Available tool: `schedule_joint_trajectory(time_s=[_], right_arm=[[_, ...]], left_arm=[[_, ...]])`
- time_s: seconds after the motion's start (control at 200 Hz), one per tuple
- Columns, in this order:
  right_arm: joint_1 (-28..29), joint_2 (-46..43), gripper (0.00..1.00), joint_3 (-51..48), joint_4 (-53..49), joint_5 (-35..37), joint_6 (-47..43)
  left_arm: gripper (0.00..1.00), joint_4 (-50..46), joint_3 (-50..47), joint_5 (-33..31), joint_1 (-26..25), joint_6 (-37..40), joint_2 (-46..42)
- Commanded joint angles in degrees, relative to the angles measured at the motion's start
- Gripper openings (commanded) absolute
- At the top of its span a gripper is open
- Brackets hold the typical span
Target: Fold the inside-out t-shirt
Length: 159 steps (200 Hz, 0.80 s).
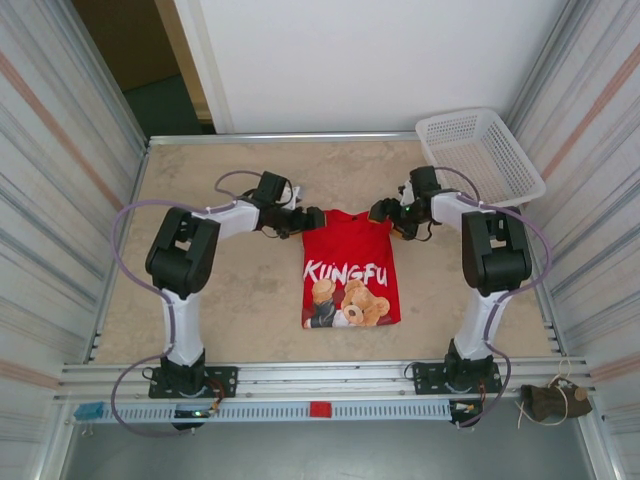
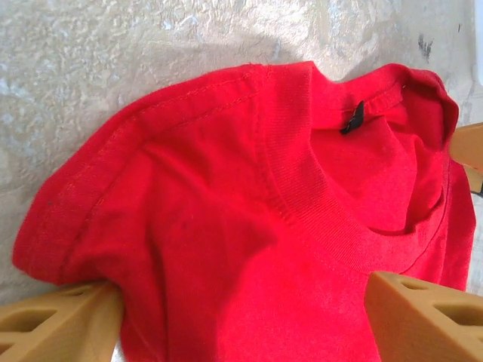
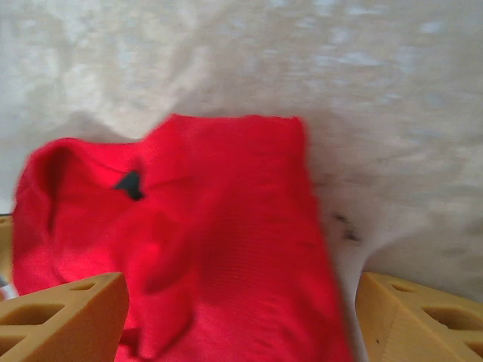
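While straddling the t-shirt (image 1: 350, 250) at 12 o'clock with left end effector (image 1: 297, 222) and right end effector (image 1: 383, 212) agape, seemingly empty, pinch evenly.

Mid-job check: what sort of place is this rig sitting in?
Probably a lab test cell: corrugated metal walls box in the table, two arms are bolted to a metal rail, and a white basket sits beyond the t-shirt.

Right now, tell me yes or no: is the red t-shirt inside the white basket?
No, the t-shirt lies flat on the table, well apart from the basket at the far right corner.
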Motion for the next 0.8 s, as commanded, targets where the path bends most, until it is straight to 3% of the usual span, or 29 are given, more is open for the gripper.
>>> schedule_joint_trajectory(time_s=[0.0,0.21,0.511,0.611,0.741,0.792], right_arm=[[3.07,2.17,0.76,1.19,0.87,-0.99,-1.11],[3.19,3.17,0.72,0.96,2.94,-1.41,0.03],[2.80,4.79,0.60,0.58,6.52,-3.48,2.75],[2.80,5.50,0.52,0.49,7.02,-2.95,3.58],[2.72,6.10,0.33,0.05,7.84,-2.59,4.85],[2.59,6.07,0.27,-0.11,8.09,-2.51,5.20]], left_arm=[[0.82,1.98,0.12,1.94,-1.14,-1.16,1.57],[0.80,5.66,0.06,4.29,-1.96,-3.48,3.68],[0.59,11.88,-0.70,7.17,-2.58,-6.91,5.87],[0.50,12.18,-2.03,4.30,-2.58,-7.66,5.83],[0.40,11.15,-2.41,-0.13,-2.92,-8.44,6.27],[0.31,10.47,-2.13,-1.27,-3.19,-8.01,6.41]])
